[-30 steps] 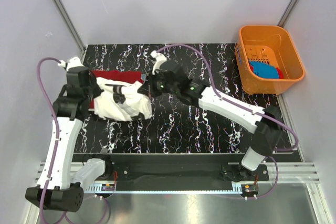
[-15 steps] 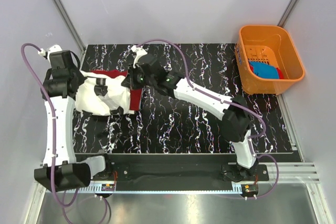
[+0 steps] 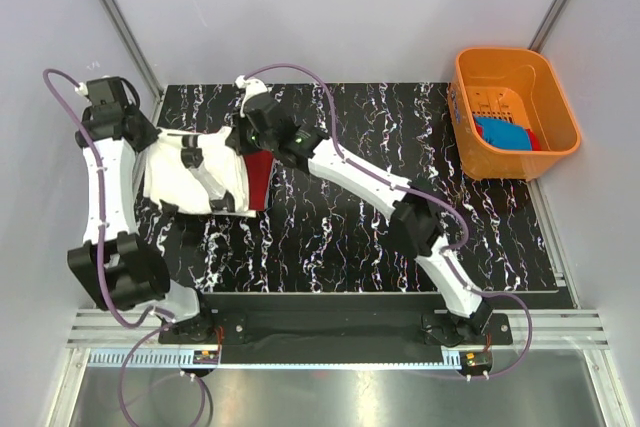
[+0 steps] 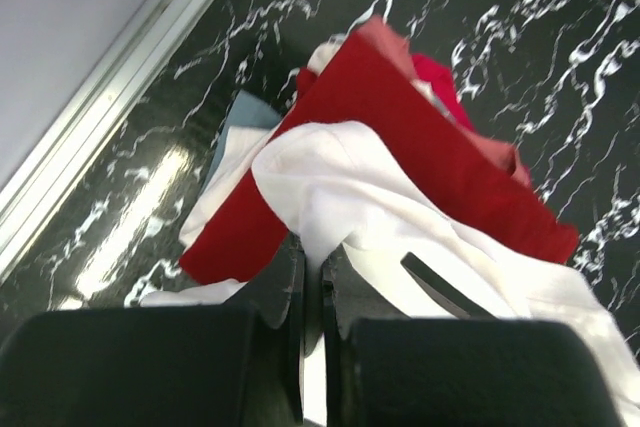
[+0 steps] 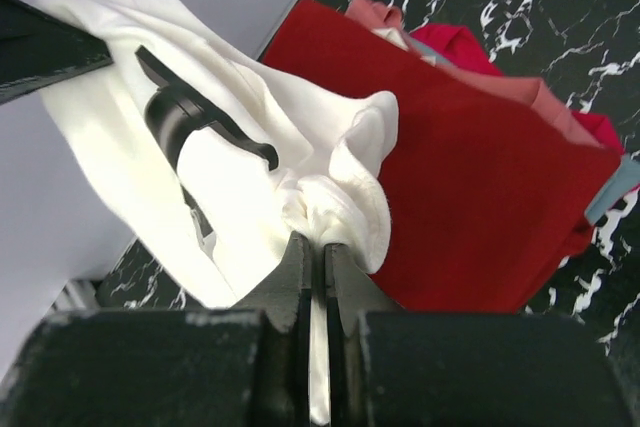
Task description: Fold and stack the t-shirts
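Black marbled table (image 3: 340, 237) fills the middle of the top view. At upper left, the left gripper (image 4: 311, 262) is clenched on one edge of the white t-shirt (image 3: 195, 177), which spreads over the red t-shirt (image 3: 261, 175). Just to the right, the right gripper (image 5: 312, 252) pinches the white shirt's other, bunched edge. At far right, a blue t-shirt (image 3: 500, 132) lies in the orange basket (image 3: 460, 97).

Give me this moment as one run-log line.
left gripper: shut on white t-shirt | right gripper: shut on white t-shirt | white t-shirt: held over red t-shirt | blue t-shirt: in orange basket
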Robot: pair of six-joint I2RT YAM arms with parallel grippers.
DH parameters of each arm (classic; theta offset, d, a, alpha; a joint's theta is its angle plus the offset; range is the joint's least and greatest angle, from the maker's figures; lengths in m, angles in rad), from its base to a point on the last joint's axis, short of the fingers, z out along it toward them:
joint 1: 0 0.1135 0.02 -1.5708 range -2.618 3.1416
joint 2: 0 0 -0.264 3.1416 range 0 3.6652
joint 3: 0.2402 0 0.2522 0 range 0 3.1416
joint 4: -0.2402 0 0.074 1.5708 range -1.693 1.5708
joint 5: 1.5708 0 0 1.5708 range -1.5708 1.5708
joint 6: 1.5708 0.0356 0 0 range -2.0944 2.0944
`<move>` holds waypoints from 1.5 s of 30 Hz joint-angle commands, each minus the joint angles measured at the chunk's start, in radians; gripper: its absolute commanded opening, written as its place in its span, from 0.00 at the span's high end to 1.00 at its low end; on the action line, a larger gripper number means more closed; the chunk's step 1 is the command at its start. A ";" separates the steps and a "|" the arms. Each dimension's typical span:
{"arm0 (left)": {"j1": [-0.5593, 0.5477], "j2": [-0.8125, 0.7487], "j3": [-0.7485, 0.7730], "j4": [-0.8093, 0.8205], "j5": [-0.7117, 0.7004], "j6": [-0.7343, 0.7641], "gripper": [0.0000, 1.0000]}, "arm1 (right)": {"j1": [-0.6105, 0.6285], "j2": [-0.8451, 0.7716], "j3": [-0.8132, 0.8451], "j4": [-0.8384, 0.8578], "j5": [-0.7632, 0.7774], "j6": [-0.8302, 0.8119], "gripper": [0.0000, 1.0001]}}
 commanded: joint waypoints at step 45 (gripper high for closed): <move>-0.219 -0.147 -0.164 0.153 -0.064 -0.053 0.22 | -0.138 0.105 -0.127 0.146 -0.382 0.315 0.24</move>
